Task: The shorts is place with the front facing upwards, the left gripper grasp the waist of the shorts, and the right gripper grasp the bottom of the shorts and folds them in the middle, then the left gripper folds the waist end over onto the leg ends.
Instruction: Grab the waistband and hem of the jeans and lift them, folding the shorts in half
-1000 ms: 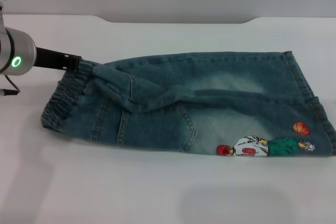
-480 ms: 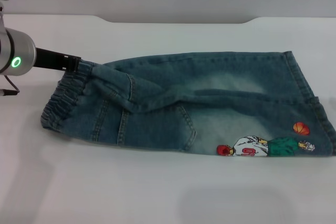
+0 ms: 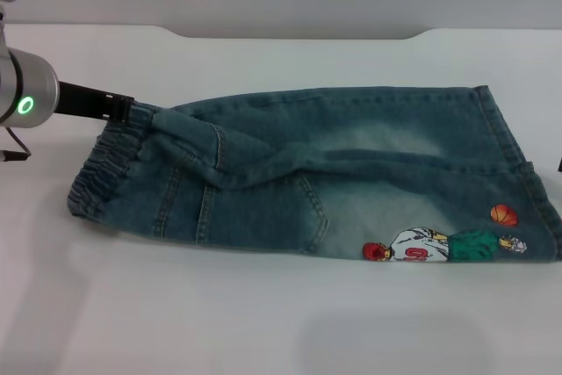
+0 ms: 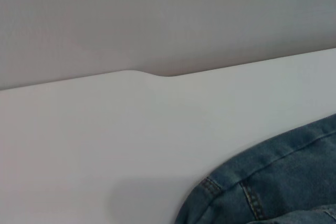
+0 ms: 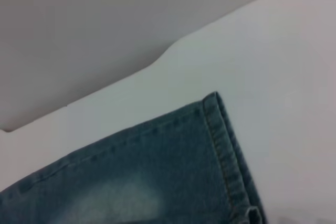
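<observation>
The shorts (image 3: 325,173) are seen whole only in the head view, where they lie folded lengthwise on the white surface (image 3: 263,322), the waist (image 3: 104,169) toward the robot's left and the leg ends (image 3: 522,177) toward its right. The cartoon print (image 3: 443,245) is shown near the hem on the near side. The left gripper (image 3: 132,110) is reached in from the left edge of that view and is set against the far corner of the waist, where the denim is drawn up into a ridge; its fingers appear to be clamped on the cloth, though the tips are hidden in the fold. The right gripper is not clearly seen in the head view; only a dark sliver is caught at the right edge.

In the left wrist view only a curved seamed edge of denim (image 4: 273,182) and bare surface are shown. In the right wrist view the far hem corner (image 5: 212,100) with its double stitching is shown lying flat, untouched.
</observation>
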Controlling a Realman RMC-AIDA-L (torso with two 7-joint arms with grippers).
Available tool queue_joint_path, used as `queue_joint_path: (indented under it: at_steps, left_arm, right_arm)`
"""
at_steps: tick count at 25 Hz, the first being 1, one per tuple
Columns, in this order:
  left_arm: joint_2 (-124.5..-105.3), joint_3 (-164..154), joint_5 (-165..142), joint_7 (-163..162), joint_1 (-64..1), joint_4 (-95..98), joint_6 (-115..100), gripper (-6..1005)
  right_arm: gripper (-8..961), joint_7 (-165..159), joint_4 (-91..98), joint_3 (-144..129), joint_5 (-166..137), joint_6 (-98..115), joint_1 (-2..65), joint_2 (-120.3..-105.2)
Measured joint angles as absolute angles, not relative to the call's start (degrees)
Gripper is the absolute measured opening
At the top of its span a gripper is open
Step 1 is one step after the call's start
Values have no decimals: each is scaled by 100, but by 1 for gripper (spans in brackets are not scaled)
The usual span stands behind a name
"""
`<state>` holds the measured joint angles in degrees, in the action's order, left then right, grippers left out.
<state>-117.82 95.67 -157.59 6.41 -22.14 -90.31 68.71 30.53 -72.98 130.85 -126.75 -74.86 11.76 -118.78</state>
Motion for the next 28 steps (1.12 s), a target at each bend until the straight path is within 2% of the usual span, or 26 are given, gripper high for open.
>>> queue_joint_path:
  at_steps: [28]
  left_arm:
    - [-11786, 9571, -15714, 694, -2215, -9010, 6934, 41]
  right_arm:
    - [407, 3374, -6409, 13228, -12719, -7096, 1539, -11838]
